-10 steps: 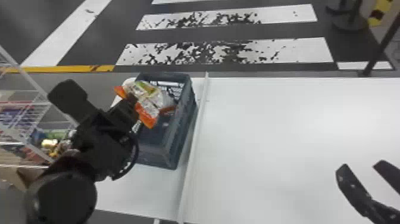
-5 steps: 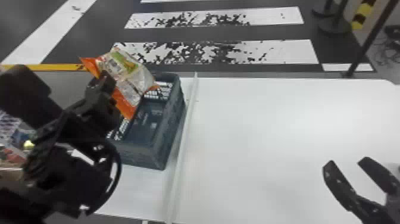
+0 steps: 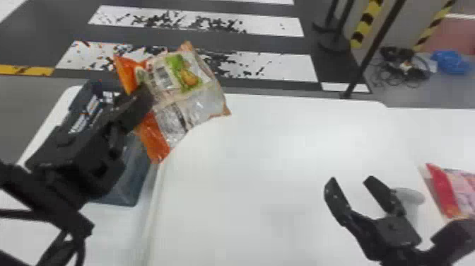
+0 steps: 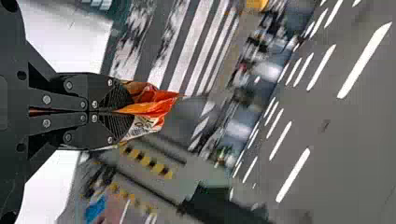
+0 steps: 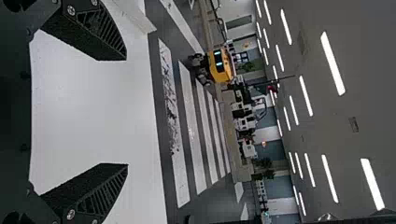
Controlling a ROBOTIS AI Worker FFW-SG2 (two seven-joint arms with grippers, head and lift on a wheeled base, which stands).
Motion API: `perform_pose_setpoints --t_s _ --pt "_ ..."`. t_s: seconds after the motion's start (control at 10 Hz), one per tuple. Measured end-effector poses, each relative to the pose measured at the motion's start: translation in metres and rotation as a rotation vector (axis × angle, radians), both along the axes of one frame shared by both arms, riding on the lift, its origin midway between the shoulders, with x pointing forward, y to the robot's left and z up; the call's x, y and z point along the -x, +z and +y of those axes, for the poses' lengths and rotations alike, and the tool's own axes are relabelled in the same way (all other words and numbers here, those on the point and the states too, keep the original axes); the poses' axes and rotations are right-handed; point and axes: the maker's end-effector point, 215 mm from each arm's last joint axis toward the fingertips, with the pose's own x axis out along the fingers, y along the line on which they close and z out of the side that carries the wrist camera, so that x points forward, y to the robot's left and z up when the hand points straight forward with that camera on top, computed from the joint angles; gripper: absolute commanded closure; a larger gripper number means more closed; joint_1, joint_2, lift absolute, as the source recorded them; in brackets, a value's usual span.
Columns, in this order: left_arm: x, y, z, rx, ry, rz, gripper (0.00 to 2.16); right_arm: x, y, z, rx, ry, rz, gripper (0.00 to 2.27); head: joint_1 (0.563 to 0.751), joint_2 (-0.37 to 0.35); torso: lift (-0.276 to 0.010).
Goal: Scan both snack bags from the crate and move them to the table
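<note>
print: illegible | snack bag (image 3: 208, 100): label (image 3: 163, 77) and lettering (image 4: 142, 125) blurred | readable words or numbers: none

A big hall; crosswalk stripes (image 3: 289, 69) underfoot, strip lights (image 5: 333, 64) overhead.

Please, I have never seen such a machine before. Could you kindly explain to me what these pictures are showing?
This is a robot with two jointed black arms, each ending in a pincer of two flat fingers. The wide picture comes from its head, looking down over a white table. The other two come from cameras on its wrists; they are turned, so upright things lie sideways.

The left pincer is closed on one orange end of an orange-edged, partly clear plastic snack bag, held up beside a dark blue-grey plastic crate that stands at the left. The right pincer is open and empty. Beyond it, towards the right edge, a red-and-pink bag lies on the table.
</note>
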Motion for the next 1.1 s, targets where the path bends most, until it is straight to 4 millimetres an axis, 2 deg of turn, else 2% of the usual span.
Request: perform_pose_setpoints --t_s 0.1,0.3,0.6,0.8,1.1 --pt "0.01 -0.039 -0.025 0.055 -0.139 0.092 1.89 -0.002 0.001 -0.008 0.005 -0.022 0.0 0.12 0.695 -0.217 -0.087" --pt "0.025 -0.097 -0.045 0.238 -0.294 0.242 1.89 -0.004 0.002 -0.021 0.013 -0.068 0.003 0.11 0.695 -0.286 -0.087" --pt "0.049 -0.169 -0.079 0.414 -0.475 0.472 1.89 -0.01 0.002 -0.029 0.024 -0.092 0.004 0.11 0.695 -0.35 -0.087" --pt "0.046 -0.197 -0.106 0.393 -0.526 0.555 1.89 -0.01 0.005 -0.034 0.024 -0.102 -0.001 0.11 0.695 -0.35 -0.087" --pt "0.027 -0.249 -0.158 0.278 -0.6 0.659 1.89 -0.009 0.01 -0.051 0.017 -0.124 -0.014 0.11 0.695 -0.35 -0.087"
